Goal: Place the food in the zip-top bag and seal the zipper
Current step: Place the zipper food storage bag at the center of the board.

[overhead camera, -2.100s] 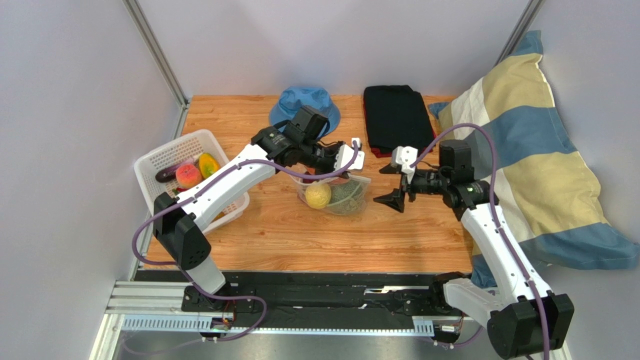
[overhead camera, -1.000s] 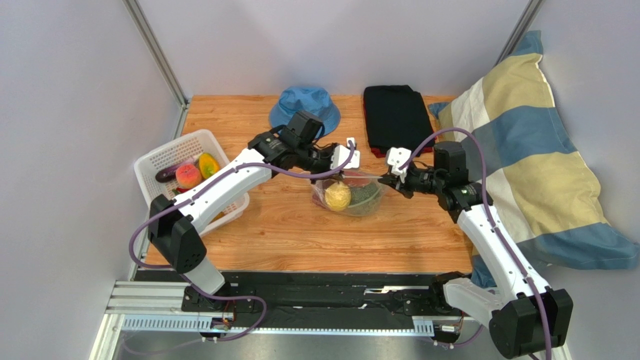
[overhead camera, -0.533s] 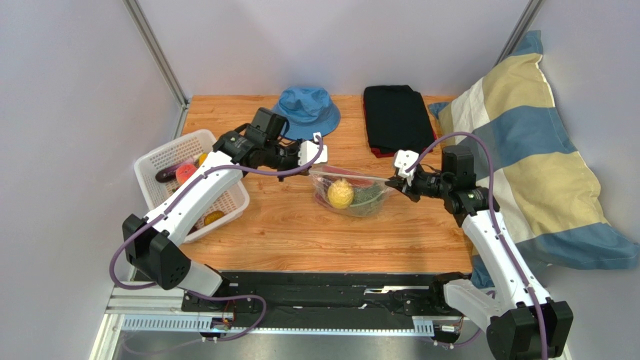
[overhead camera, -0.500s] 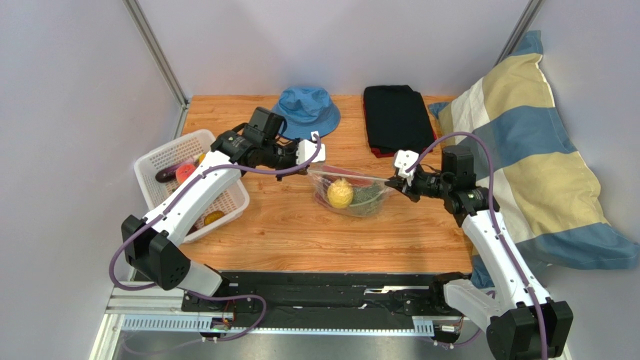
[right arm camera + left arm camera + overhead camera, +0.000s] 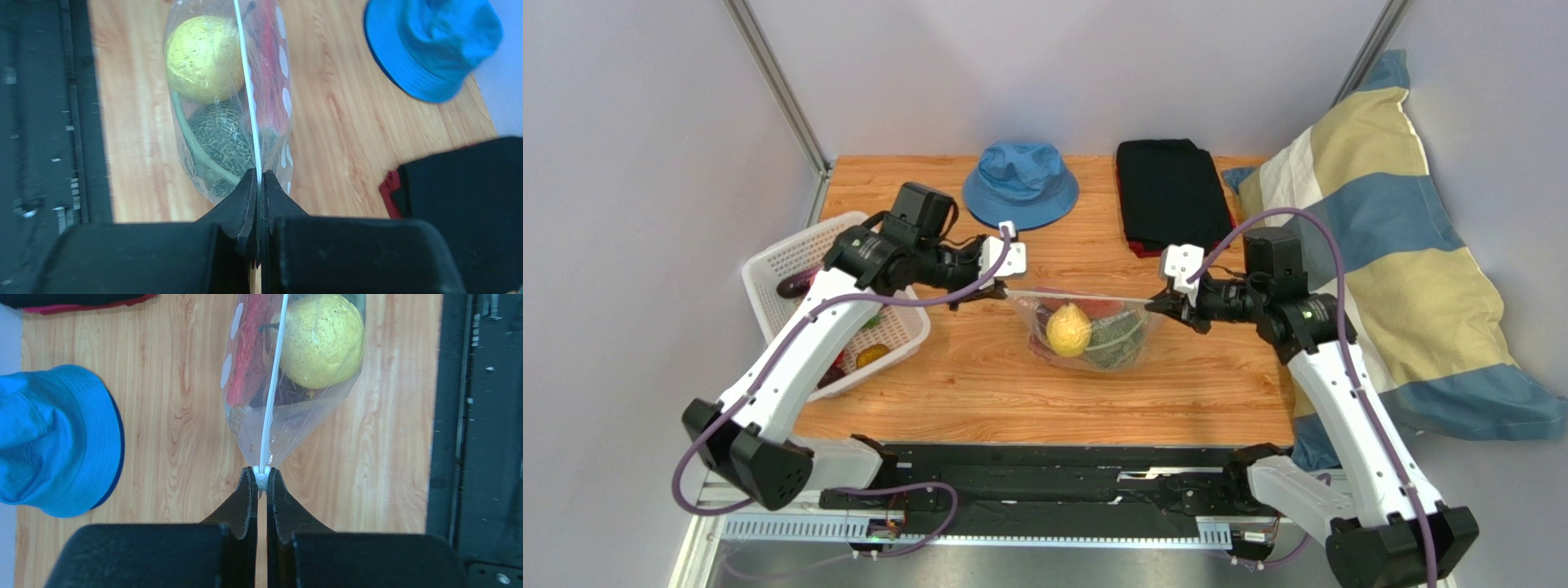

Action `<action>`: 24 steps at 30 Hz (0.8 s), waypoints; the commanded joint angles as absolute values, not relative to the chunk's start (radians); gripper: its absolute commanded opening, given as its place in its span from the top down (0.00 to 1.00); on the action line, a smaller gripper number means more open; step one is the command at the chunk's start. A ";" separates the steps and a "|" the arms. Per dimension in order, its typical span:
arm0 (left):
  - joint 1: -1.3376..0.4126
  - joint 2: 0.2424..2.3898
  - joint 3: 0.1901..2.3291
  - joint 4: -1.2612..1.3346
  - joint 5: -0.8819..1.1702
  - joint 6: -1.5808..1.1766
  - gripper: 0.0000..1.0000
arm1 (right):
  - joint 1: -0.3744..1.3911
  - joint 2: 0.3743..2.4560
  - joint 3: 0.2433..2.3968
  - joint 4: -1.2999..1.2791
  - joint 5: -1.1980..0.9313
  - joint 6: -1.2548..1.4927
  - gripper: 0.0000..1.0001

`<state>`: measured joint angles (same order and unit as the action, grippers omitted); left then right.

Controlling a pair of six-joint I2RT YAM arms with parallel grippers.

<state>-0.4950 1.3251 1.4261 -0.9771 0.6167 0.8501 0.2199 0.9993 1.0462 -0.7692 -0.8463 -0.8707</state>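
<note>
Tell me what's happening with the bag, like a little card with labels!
Bag: zip-top bag, stretched between both tools
Left tool: shut on one end of the zipper
Right tool: shut on the other end
Zipper: pulled into one straight line
Inside: yellow fruit, green squash ball, something red
Basket: white mesh basket, food inside
Nearby: blue hat, black cloth

The zip-top bag [image 5: 1081, 333] is pulled tight between two claws. The left claw [image 5: 1004, 287] pinches the bag's left end and the right claw [image 5: 1156, 306] pinches its right end. Inside the bag are a yellow fruit [image 5: 1068, 330] and a green squash ball [image 5: 1117, 341]. A blue hat [image 5: 1020, 184] lies behind the bag, and a white basket [image 5: 787, 260] sits to its left.
</note>
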 commanded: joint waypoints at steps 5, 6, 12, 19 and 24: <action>-0.483 1.117 1.375 -1.175 0.707 0.793 1.00 | 0.350 0.802 1.027 -0.938 -0.784 -0.683 1.00; -0.483 1.112 1.361 -1.152 0.700 0.767 1.00 | 0.350 0.817 1.010 -0.919 -0.773 -0.683 1.00; -0.482 1.243 1.261 -0.892 0.507 0.599 1.00 | 0.348 1.059 0.968 -0.656 -0.674 -0.658 1.00; -0.413 1.538 1.392 -0.706 0.462 0.511 1.00 | 0.322 1.366 1.080 -0.563 -0.631 -0.617 1.00; -0.411 1.664 1.505 -0.706 0.483 0.459 0.87 | 0.288 1.466 1.146 -0.522 -0.581 -0.589 0.94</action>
<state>-0.4168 1.6455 1.3891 -0.7792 0.4835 0.5430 0.3168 1.4307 1.0504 -0.6102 -0.6342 -0.6373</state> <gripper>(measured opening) 0.078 0.022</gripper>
